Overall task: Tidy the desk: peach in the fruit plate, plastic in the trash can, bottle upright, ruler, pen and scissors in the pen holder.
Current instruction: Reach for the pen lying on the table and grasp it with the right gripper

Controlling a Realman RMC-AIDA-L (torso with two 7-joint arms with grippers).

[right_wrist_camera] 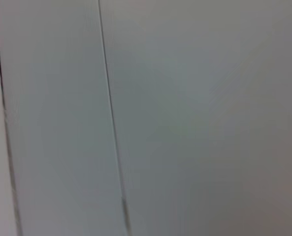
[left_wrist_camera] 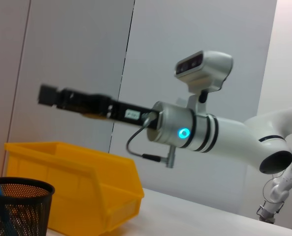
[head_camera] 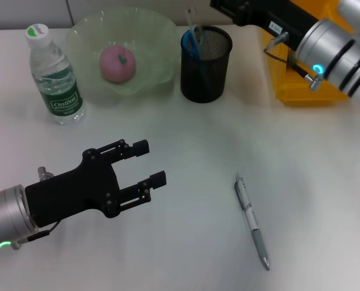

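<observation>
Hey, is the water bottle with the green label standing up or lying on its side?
Upright. The clear plastic water bottle with the green label stands on its base on the white desk, cap on top.

Peach [head_camera: 118,63] in fruit plate [head_camera: 88,30], between bottle [head_camera: 54,76] and pen holder [head_camera: 205,63]; pen [head_camera: 251,219] nearer the robot.

A pale grey wall [right_wrist_camera: 195,118] fills the right wrist view, crossed by two thin dark seams [right_wrist_camera: 111,123] running nearly upright, one close to the frame's edge, the other farther in, both slightly tilted.
</observation>
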